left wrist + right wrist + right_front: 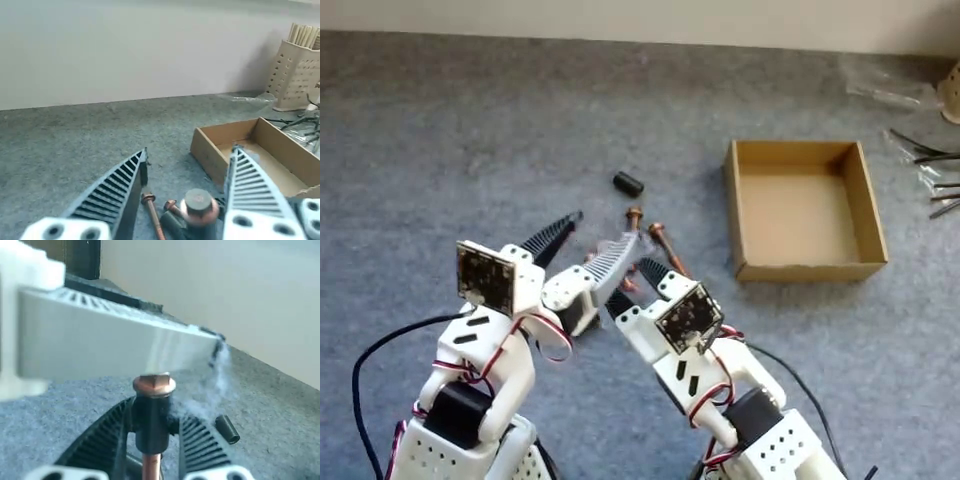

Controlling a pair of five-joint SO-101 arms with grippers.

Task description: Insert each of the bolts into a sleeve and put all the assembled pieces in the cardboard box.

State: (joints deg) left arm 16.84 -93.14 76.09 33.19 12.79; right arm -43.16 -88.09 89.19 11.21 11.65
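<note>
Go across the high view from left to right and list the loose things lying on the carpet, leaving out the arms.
black sleeve → copper bolt → cardboard box → thin black strips

**Counter** (460, 110): grey carpet, open across its far and left stretches.

**Cardboard box** (806, 268): open-topped, bare inside, reachable from above.

**Loose sleeve** (628, 184) and **loose bolts** (667, 250): clustered ahead of both arms.

**Left tool** (608, 225): fingers spread, flanking the sleeved bolt (151, 422) clamped in the right tool (632, 282) (tight quarters there).

**Cable ties** (930, 160): strewn along the counter's right edge.
</note>
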